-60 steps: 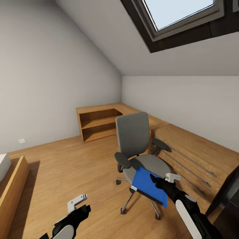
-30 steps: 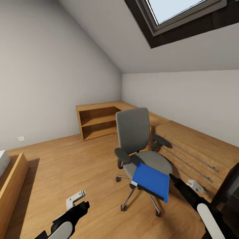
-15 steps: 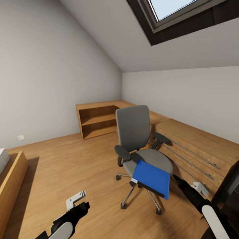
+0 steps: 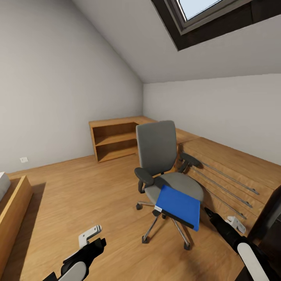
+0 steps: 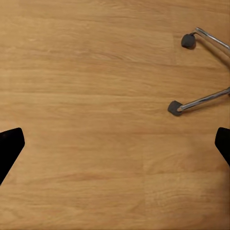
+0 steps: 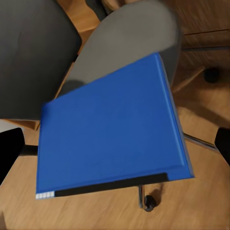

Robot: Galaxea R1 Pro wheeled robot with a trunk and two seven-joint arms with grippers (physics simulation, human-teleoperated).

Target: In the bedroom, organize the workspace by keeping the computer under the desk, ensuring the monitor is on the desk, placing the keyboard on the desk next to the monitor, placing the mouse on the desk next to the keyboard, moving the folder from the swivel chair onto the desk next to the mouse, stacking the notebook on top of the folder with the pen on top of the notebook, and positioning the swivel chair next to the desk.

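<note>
The grey swivel chair (image 4: 158,156) stands mid-room on the wood floor, its back toward the corner. The blue folder (image 4: 178,207) lies tilted on the front of the seat and overhangs its edge, black edge and white label toward me. My right gripper (image 4: 208,214) hangs just right of the folder, apart from it and open. In the right wrist view the folder (image 6: 108,136) lies close ahead on the grey seat (image 6: 129,43), between the wide-spread fingers. My left gripper (image 4: 97,245) is low at the front left, open over bare floor, with two chrome chair legs (image 5: 191,103) nearby.
A low light-wood shelf unit (image 4: 113,142) fills the far corner. A wood drawer chest with long metal handles (image 4: 230,175) runs along the right wall behind the chair. A bed frame (image 4: 15,207) is at the left, and a black furniture edge (image 4: 271,218) at the lower right.
My right gripper has drawn back from over the folder to its right and lower. The folder stays on the seat. The head view has tilted slightly; the left gripper holds still.
</note>
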